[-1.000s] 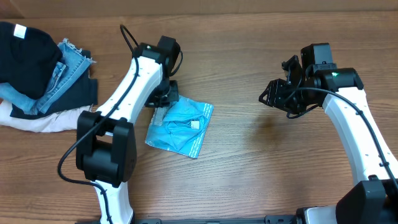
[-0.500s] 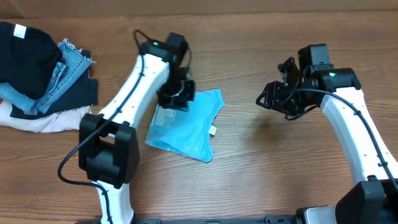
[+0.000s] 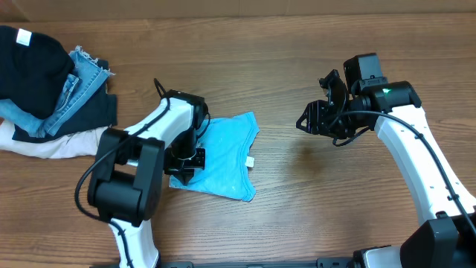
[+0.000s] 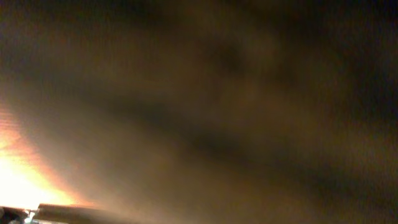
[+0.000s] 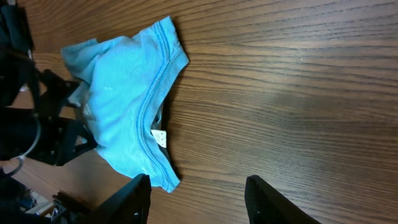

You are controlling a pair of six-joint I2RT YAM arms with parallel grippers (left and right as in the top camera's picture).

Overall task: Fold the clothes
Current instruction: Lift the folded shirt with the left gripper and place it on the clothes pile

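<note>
The clothes, a light sky-blue T-shirt (image 3: pixel 227 152), lie folded on the wooden table; the collar with its small white label (image 3: pixel 251 161) faces right. My left gripper (image 3: pixel 182 162) sits low at the shirt's left edge, shut on the cloth there. The left wrist view is mostly a dark brown blur, with a bright patch of wood at lower left. My right gripper (image 3: pixel 309 123) hovers above bare wood to the right of the shirt. In the right wrist view its fingers (image 5: pixel 134 199) stand open with nothing between them, and the shirt (image 5: pixel 124 106) lies beyond, its label (image 5: pixel 160 137) showing.
A pile of other garments (image 3: pixel 44 82), black, denim and white, lies at the table's back left. The left arm's black body (image 5: pixel 31 118) shows beside the shirt in the right wrist view. Bare wood (image 3: pixel 320 193) lies between the shirt and the right arm.
My left gripper swung from the shirt's back edge down to its front-left side, carrying cloth with it; the shirt now lies flatter. My right gripper drifted slightly left.
</note>
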